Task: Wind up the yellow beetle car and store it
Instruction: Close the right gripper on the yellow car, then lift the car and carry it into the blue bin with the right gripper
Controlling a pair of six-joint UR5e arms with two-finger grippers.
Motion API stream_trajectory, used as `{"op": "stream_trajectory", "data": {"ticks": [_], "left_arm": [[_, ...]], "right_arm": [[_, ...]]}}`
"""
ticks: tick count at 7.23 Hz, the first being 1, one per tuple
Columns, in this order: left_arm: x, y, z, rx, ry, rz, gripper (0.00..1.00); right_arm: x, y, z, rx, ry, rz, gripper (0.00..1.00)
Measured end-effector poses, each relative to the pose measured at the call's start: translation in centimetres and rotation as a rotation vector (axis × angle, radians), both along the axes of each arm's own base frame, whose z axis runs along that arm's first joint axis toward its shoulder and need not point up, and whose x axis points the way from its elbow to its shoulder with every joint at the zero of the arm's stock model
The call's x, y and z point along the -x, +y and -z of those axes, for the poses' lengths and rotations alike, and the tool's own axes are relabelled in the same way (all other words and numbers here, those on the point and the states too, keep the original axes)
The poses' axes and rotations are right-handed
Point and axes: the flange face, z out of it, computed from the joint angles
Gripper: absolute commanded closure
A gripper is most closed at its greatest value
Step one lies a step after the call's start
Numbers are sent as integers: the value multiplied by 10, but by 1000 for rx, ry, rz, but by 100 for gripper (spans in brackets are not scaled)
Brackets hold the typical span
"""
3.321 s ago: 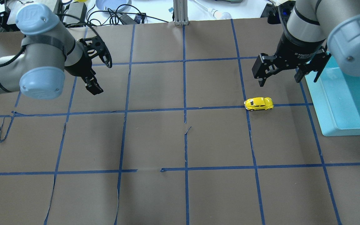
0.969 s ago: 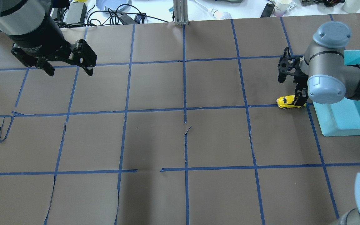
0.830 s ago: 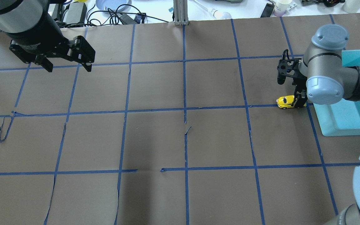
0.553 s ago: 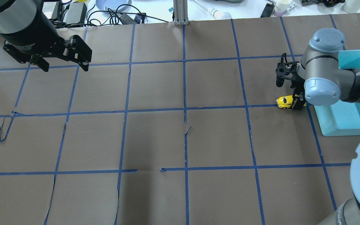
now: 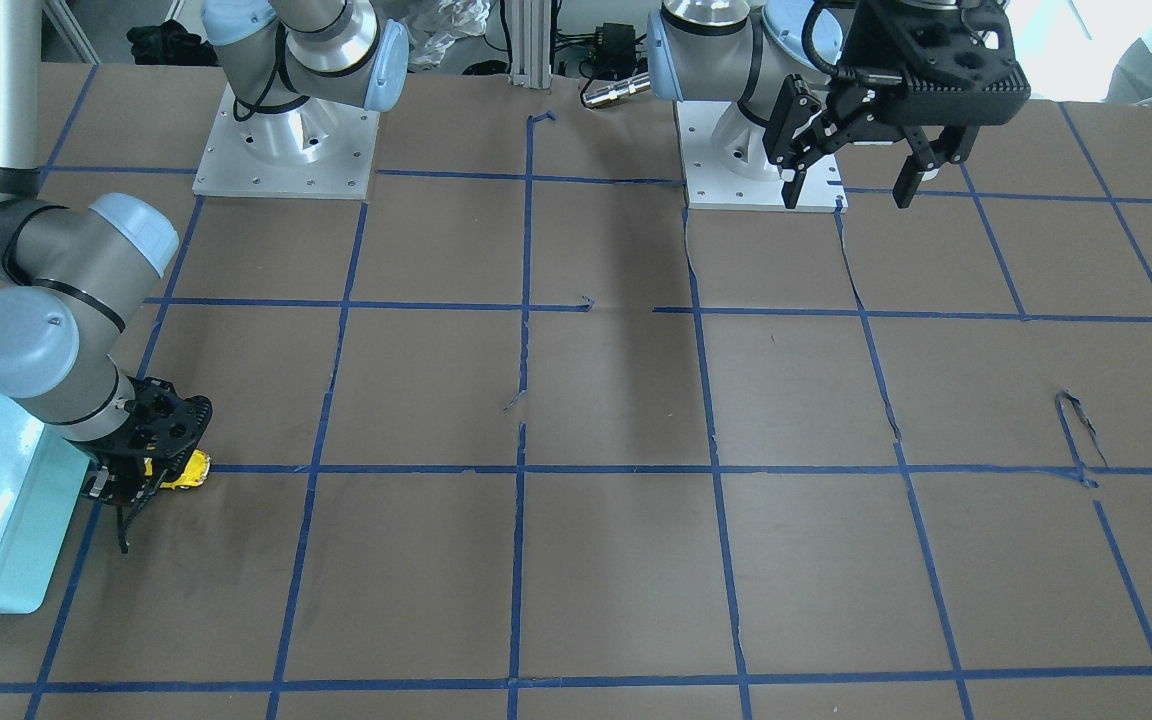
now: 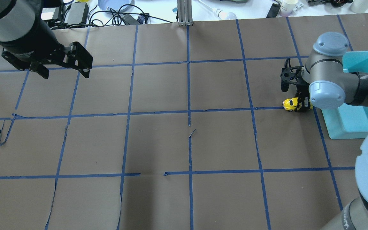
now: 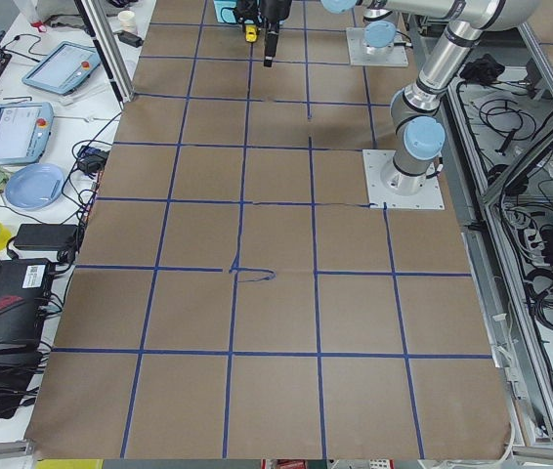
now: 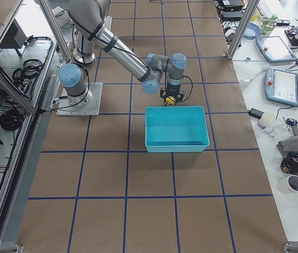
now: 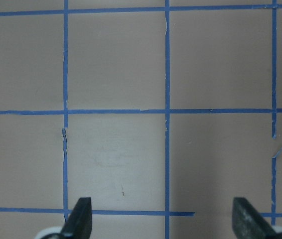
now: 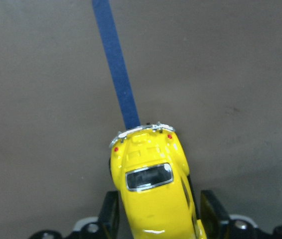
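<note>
Right gripper (image 10: pixel 157 211) closing on the yellow beetle car (image 10: pixel 150 174), now dragged back beside the bin.
Over the last few seconds the car has slid along the blue tape line (image 10: pixel 113 64) toward the teal bin (image 6: pixel 347 124) and sits on the desk (image 6: pixel 187 143) just beside its rim, with the fingers (image 10: pixel 110 214) closing on both flanks. The pull-back wind looks done or nearly so; storing remains. The right wrist bends low over the car, and the left gripper (image 6: pixel 65 74) hangs spread wide, well apart.
</note>
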Motion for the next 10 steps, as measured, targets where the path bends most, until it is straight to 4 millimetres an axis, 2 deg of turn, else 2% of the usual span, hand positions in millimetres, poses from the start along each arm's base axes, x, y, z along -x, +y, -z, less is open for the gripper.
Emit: {"op": "stream_trajectory", "data": {"ticks": [3, 4, 6, 7, 8, 9, 10], "left_arm": [[1, -8, 11, -16, 11, -12, 0], [0, -10, 4, -17, 14, -23, 0], [-1, -22, -13, -30, 15, -33, 0], [0, -27, -13, -43, 15, -28, 0], [2, -27, -4, -58, 15, -19, 0], [4, -26, 7, -46, 15, -18, 0], [6, -27, 14, -15, 16, -20, 0]], "right_arm": [[-2, -4, -16, 16, 2, -28, 100], [-6, -9, -36, 34, 0, -33, 100], [-15, -18, -96, 26, -34, -40, 100], [-13, -25, -130, 0, -41, -39, 100], [-6, -31, -167, -25, -35, -34, 100], [14, -35, -196, -46, -7, -26, 100], [47, -34, -210, -66, 18, -30, 100]]}}
